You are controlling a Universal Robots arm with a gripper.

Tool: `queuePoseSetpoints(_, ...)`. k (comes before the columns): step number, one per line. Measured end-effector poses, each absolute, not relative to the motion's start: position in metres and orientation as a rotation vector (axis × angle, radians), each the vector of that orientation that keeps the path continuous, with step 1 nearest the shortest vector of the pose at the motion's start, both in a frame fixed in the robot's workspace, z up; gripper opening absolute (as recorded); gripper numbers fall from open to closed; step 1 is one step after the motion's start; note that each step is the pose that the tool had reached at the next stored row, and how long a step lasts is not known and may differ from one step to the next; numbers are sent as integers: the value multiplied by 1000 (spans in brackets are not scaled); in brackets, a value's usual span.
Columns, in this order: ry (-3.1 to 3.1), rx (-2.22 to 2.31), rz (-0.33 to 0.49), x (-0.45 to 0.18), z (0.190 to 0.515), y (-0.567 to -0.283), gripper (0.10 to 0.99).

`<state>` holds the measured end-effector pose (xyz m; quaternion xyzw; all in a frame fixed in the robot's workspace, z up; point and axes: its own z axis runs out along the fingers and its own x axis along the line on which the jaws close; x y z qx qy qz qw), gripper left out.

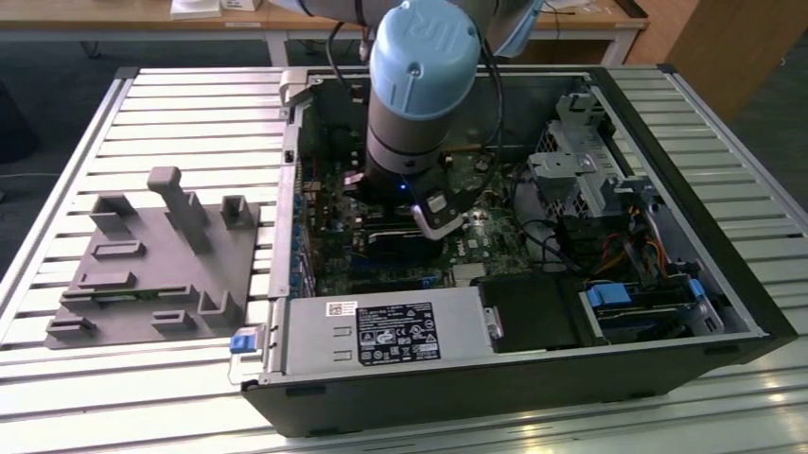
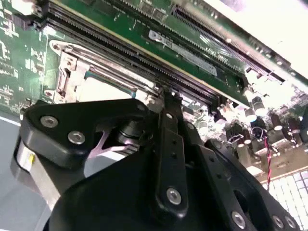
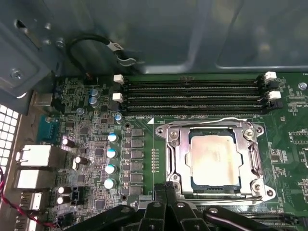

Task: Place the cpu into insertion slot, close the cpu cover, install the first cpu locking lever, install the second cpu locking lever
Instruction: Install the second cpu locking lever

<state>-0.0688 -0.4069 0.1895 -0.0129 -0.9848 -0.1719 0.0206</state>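
The cpu (image 3: 214,161), a pale silvery square, lies in the insertion slot (image 3: 256,186) on the green motherboard. The cpu cover (image 3: 177,154), a metal frame, lies flat around it. A thin wire locking lever (image 3: 207,121) runs along the socket's edge by the memory slots, and another (image 3: 226,196) runs along the opposite edge. In the first wrist view my gripper (image 3: 165,188) is shut, its black fingertips together at the socket's corner with nothing visible between them. The second wrist view has the gripper (image 2: 166,96) just beside the cover (image 2: 65,72). In the exterior view the gripper (image 1: 436,222) reaches down into the computer case.
Long black memory slots (image 3: 192,96) lie beside the socket, and a row of capacitors (image 3: 111,154) on its other side. A black cable (image 3: 91,41) loops on the case wall. A grey fixture (image 1: 151,255) stands on the slatted table at the exterior view's left; the power supply (image 1: 378,331) fills the case front.
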Motion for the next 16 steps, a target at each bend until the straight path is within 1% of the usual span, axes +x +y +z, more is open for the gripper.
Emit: queuePoseSetpoints(16,-3054,-40,-535,-72,188,-407,106)
